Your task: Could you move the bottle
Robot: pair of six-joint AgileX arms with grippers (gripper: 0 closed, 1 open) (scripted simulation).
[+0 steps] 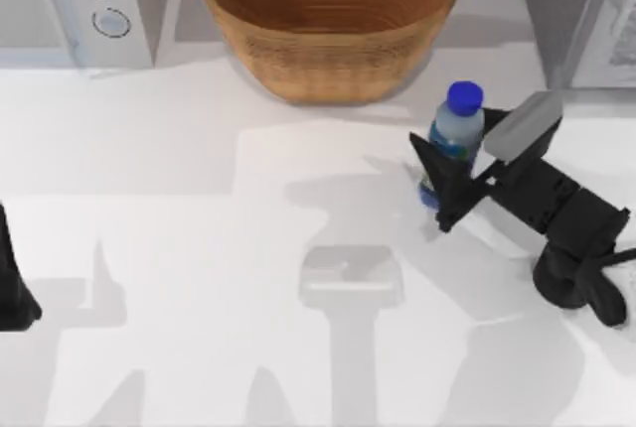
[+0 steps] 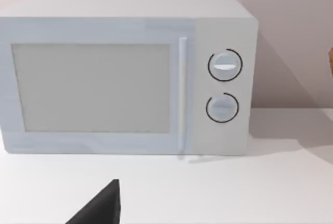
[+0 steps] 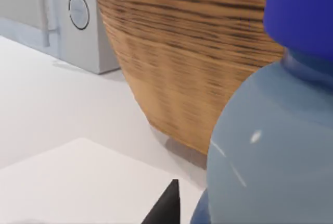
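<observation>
The bottle [image 1: 458, 127], clear with a blue cap, stands upright on the right half of the table, just in front of the wicker bowl. My right gripper [image 1: 438, 185] is closing on the bottle, its black fingers around the lower body and hiding most of the label. In the right wrist view the bottle [image 3: 270, 146] looms very close, with one dark fingertip [image 3: 167, 206] beside it. I cannot tell whether the bottle's base touches the table. My left gripper [image 1: 12, 293] is parked open at the table's left edge.
A large wicker bowl [image 1: 330, 20] sits at the back centre. A white microwave [image 1: 84, 5] stands at the back left, and a grey appliance [image 1: 586, 15] at the back right. The white tabletop [image 1: 199, 248] stretches bare across the middle and front.
</observation>
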